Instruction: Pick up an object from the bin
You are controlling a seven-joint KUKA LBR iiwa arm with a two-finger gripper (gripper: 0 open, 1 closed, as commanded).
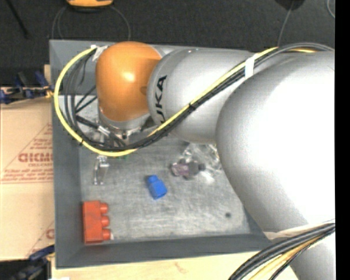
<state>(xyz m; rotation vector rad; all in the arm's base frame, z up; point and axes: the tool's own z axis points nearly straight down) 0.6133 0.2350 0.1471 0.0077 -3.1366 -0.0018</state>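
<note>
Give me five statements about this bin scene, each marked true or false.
1. The red studded plastic block lies in the lower left corner of the grey metal bin. True.
2. The gripper holds the small blue plastic piece. False: the blue piece lies on the bin floor, apart from the gripper and to its right.
3. The clear crumpled plastic thing with a purple part lies up and to the right of the blue piece. True.
4. The red block rests on the blue piece. False: they lie apart, with bare floor between them.
5. The gripper is over the clear plastic thing. False: it is at the bin's left, farther up the view than the red block.
</note>
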